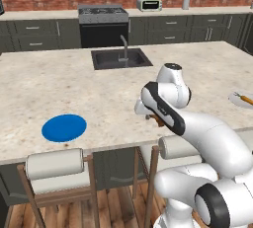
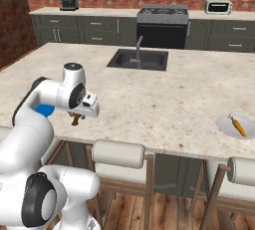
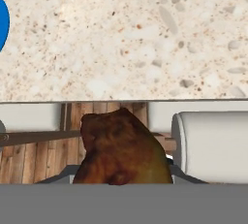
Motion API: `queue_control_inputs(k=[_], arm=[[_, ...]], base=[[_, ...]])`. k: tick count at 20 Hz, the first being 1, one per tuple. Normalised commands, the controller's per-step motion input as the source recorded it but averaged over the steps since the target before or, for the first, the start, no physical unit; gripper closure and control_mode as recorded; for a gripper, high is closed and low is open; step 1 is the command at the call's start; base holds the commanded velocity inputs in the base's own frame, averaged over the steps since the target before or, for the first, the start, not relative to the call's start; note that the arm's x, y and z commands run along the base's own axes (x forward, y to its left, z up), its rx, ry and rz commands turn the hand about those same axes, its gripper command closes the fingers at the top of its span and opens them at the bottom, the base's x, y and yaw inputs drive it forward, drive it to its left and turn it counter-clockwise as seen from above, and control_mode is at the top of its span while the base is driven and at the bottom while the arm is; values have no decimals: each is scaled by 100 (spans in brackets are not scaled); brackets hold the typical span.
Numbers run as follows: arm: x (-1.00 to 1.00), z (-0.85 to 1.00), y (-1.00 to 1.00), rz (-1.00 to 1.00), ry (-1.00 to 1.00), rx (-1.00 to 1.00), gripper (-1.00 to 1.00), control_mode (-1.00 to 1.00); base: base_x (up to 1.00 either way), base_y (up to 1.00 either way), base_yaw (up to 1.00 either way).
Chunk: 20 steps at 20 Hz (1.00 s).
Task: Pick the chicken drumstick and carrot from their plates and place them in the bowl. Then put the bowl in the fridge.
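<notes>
Jaws of the gripper (image 2: 76, 118) are clamped on the drumstick (image 3: 121, 148), held above the near edge of the island (image 1: 59, 81). So the drumstick is off the blue plate (image 1: 64, 127), which lies bare. Left to do: the carrot (image 2: 238, 126) lies on its pale plate (image 2: 226, 124), well apart to the right, and I cannot see the bowl or fridge. Stools (image 1: 54, 165) stand below the edge; the sink (image 1: 120, 58) lies beyond. Nothing blocks the counter.
</notes>
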Motion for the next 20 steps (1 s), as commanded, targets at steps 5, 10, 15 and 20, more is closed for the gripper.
queue_control_inputs(k=[5, 10, 15, 20], arm=[[0, 0, 0, 0, 0, 0, 100, 100], [0, 0, 0, 0, 0, 0, 100, 100], [0, 0, 0, 0, 0, 0, 100, 100], [0, 0, 0, 0, 0, 0, 100, 100]], base=[[0, 0, 0], [-3, -1, 0], [-17, -59, 3], [-2, -78, 0]])
